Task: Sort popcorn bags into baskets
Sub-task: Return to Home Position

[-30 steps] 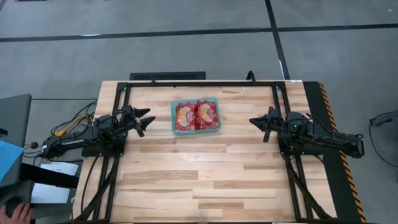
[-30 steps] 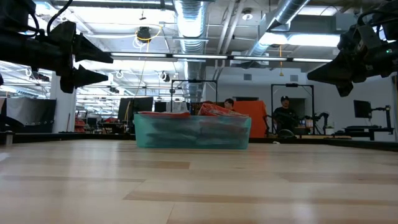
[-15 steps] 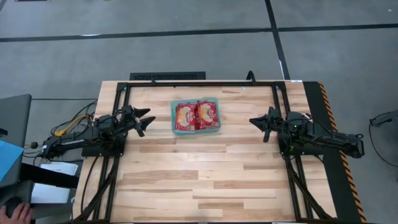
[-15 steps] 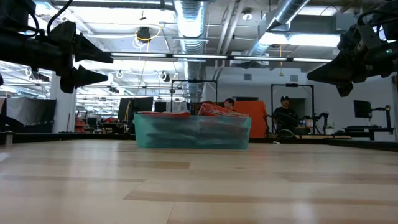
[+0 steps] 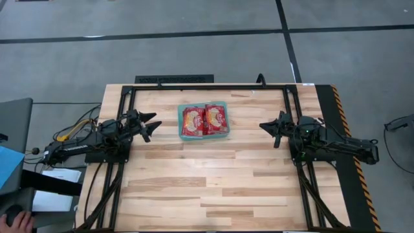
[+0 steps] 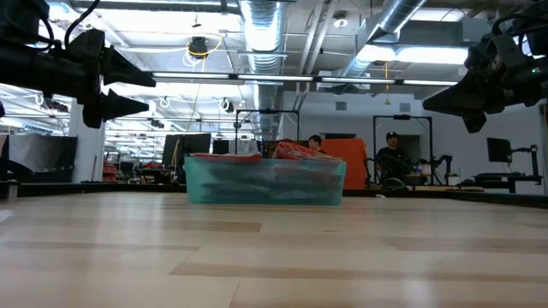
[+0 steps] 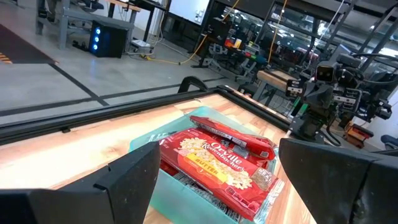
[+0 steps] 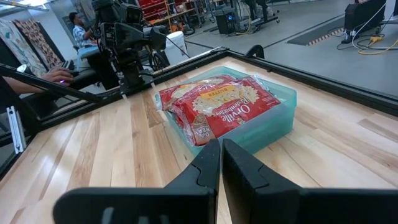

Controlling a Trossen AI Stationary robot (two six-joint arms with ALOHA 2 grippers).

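- Desk point(image 5: 207, 188): a pale wooden top, which we see from above with one dark arm at each side edge.
- Tray point(image 5: 180, 127): a teal-green translucent tray in the upper middle of the high view, between the two arms and well apart from both.
- Popcorn bags point(image 5: 204, 120): red packets with pale middle panels. They lie side by side inside the tray and fill it, and in the low view the uppermost bags point(image 6: 295, 151) rise above its rim point(image 6: 265, 190).
- Left claw point(image 5: 157, 120): at the left of the high view, raised off the desk and pointing toward the tray. In the left wrist view we see its fingers point(image 7: 127, 180) spread wide, with nothing between them.
- Right claw point(image 5: 264, 126): at the right of the high view, also raised and facing the tray. Its fingers point(image 8: 205, 168) are closed to a thin slit, and we see nothing held.
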